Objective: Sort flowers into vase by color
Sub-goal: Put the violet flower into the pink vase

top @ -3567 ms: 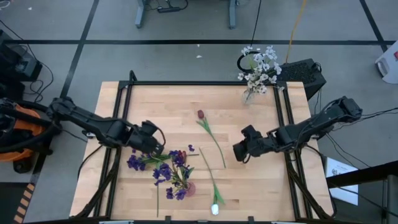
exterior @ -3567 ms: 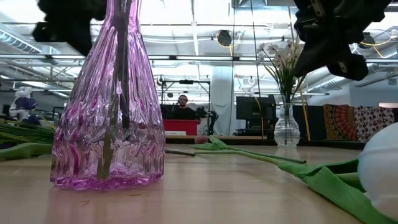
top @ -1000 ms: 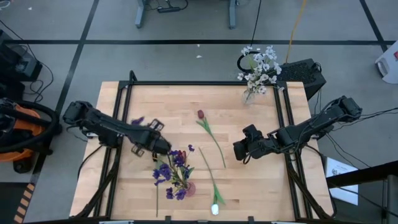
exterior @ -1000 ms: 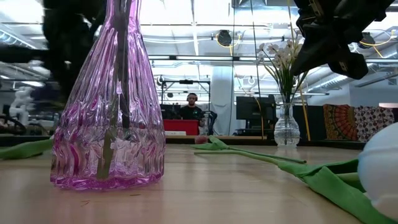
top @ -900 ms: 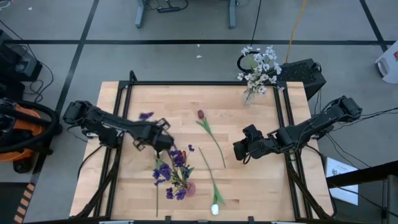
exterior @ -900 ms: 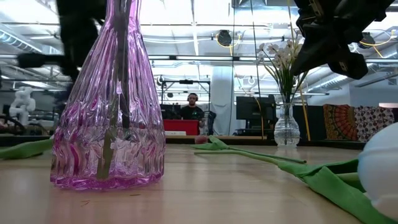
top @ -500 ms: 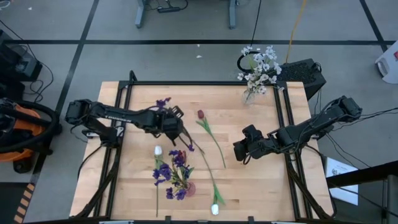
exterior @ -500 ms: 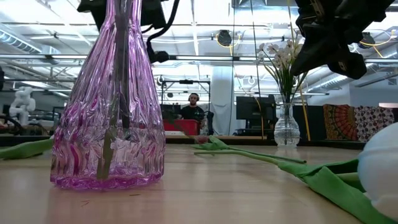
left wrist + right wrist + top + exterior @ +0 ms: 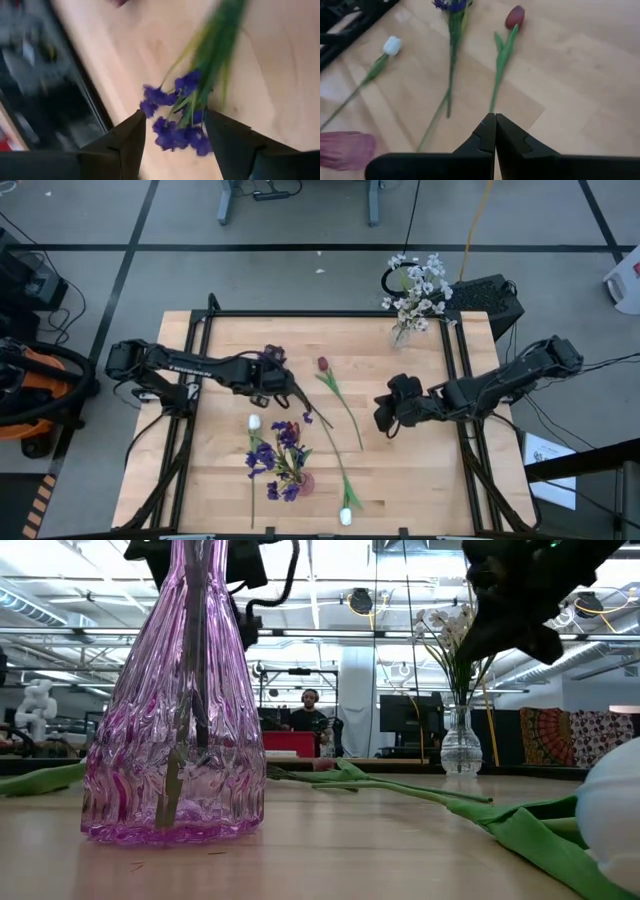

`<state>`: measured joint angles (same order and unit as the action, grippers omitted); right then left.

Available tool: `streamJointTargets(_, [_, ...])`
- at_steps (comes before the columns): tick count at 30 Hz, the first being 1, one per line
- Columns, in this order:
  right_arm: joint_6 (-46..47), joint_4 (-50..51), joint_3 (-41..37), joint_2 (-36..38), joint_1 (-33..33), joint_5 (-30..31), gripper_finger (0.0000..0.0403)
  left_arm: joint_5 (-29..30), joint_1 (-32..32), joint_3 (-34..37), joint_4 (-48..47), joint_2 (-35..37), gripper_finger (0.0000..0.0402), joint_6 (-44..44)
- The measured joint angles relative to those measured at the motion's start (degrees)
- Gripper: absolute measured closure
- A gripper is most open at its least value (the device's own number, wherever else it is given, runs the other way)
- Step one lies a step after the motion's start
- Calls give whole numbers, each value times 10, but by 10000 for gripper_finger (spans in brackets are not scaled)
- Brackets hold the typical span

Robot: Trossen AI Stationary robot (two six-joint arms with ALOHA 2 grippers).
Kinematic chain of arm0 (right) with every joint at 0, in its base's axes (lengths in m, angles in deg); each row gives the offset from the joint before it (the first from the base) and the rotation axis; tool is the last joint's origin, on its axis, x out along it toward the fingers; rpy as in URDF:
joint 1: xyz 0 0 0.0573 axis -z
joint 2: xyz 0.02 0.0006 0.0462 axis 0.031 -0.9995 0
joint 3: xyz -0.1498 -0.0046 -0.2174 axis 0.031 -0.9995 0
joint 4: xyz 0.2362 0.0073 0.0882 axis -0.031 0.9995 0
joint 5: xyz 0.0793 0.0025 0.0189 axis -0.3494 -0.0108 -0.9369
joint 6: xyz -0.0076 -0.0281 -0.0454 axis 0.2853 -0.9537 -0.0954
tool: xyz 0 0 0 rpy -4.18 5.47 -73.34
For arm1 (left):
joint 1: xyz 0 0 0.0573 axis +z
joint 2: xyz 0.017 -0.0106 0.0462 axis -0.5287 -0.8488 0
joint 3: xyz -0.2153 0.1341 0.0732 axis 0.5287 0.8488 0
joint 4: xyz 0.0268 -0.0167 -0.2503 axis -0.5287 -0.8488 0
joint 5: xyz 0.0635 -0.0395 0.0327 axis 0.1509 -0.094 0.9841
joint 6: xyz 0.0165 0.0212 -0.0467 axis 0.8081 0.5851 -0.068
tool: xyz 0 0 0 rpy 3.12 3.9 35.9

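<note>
A purple flower point(image 9: 272, 356) lies on the table behind the middle, its blossoms point(image 9: 175, 122) between the fingers of my open left gripper point(image 9: 280, 377), which hovers over it; I see no touch. A pink glass vase point(image 9: 175, 720) near the front edge holds several purple flowers point(image 9: 272, 458). A white tulip point(image 9: 254, 422) lies beside it. A dark red tulip point(image 9: 322, 365) lies mid-table, another white tulip point(image 9: 345, 517) at the front edge. My right gripper point(image 9: 495, 119) is shut and holds nothing, above the table's right half point(image 9: 384, 416).
A clear vase of white blossom sprays point(image 9: 415, 295) stands at the far right corner. Black frame rails point(image 9: 190, 380) run along the table's left and right sides. Bare wood point(image 9: 420, 470) lies at the front right. A person sits far behind the table point(image 9: 310, 715).
My left gripper swung from beside the pink vase toward the table's far edge and middle, carrying the purple flower, then opened and let go. The flower now lies on the table under it. My right gripper has rolled a little in place.
</note>
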<state>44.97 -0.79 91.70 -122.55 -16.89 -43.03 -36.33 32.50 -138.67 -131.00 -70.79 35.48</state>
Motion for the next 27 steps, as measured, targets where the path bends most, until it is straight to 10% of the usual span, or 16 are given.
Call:
streamJointTargets(13, [-223,0,0,0,63,-26,403,-59,-1,0,56,1,190,-959])
streamJointTargets(27, [-379,-17,0,0,82,-26,403,-242,35,0,99,-62,190,-1269])
